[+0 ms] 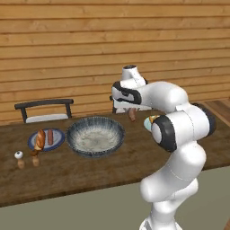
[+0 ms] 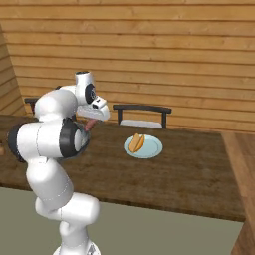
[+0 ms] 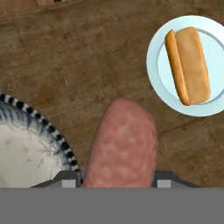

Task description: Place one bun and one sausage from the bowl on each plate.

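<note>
One plate, the dark blue-rimmed plate (image 1: 46, 139), already carries a bun and a sausage, so that half looks finished. The pale blue plate (image 3: 192, 65) has only a bun (image 3: 188, 64). The gripper (image 3: 113, 183) is closed around the last sausage (image 3: 121, 146), held in the air between the bowl (image 1: 95, 135) and the pale plate. The bowl seems empty, though its near side is partly hidden. What remains is to lay this sausage beside the bun.

Your arm (image 1: 177, 148) is glossy white, built of fat rounded segments with dark grey-black rings at the joints. At upper centre of the left base view, a short white cylinder with a dark cap tops the wrist.
</note>
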Motion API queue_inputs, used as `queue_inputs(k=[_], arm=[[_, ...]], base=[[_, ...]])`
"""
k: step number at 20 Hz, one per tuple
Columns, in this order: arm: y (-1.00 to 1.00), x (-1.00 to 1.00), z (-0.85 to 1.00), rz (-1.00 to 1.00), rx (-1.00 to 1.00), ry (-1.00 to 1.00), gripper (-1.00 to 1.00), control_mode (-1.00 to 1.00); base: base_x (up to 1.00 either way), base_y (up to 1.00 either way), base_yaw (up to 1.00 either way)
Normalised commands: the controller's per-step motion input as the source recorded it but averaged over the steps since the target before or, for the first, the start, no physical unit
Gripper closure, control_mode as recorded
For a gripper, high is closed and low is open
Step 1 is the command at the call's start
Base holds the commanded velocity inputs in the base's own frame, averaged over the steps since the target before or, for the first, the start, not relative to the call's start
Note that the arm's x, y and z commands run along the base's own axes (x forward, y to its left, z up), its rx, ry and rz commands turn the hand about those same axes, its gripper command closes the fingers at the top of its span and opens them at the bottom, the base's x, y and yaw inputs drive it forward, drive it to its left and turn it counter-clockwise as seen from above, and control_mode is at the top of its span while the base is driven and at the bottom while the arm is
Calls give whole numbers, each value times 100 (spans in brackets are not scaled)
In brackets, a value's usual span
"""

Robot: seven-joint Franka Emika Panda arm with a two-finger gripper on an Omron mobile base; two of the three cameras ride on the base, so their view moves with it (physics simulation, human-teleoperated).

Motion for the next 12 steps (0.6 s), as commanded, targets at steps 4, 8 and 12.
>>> queue_inputs(k=[4, 8, 12], arm=[[-100, -3, 0, 33, -2, 12, 100, -100], [-100, 3, -5, 32, 0, 15, 100, -100], [-100, 12, -3, 32, 13, -3, 100, -100]], base=[[0, 0, 0], [0, 0, 0], [0, 0, 0]])
